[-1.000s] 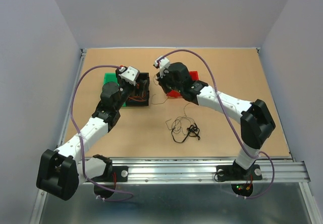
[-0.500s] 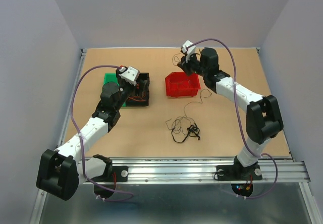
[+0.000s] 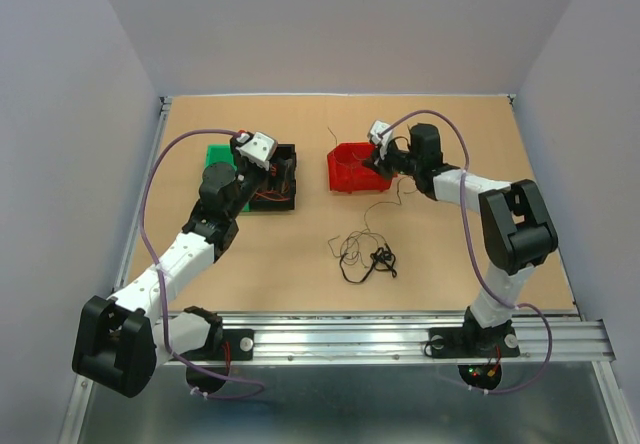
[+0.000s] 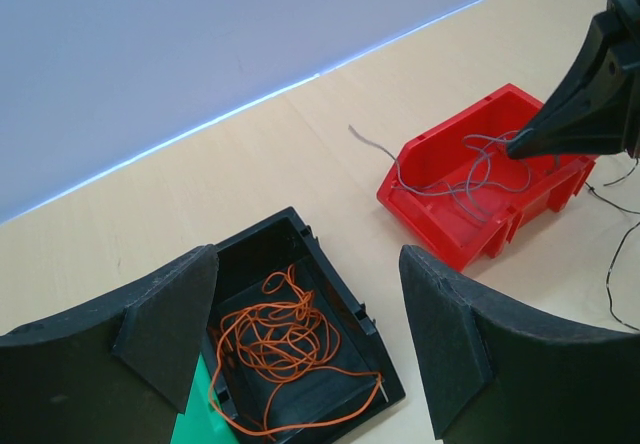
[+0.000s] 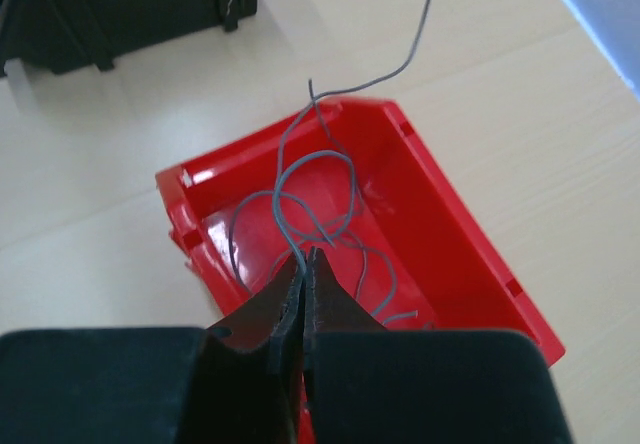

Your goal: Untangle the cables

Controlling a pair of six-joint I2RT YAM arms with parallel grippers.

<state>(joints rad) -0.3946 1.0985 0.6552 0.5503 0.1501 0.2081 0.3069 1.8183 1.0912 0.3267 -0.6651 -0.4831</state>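
1. Right hand [image 5: 303, 260] is pinched fully closed on the grey cable [image 5: 296, 196], tips just over the red bin [image 5: 478, 264].
2. Grey cable's loops lie in the red bin; one end sticks out past the rim.
3. Left hand [image 4: 305, 274] is spread wide, holds nothing, above the black bin [image 4: 262, 249].
4. Orange cable [image 4: 270, 334] is coiled loose inside the black bin.
5. Green bin [image 3: 214, 153] sits against the black bin's left side.
6. Tangle [image 3: 366, 254] of dark cables is on the tabletop [image 3: 270, 264] near the middle, well apart from both hands.
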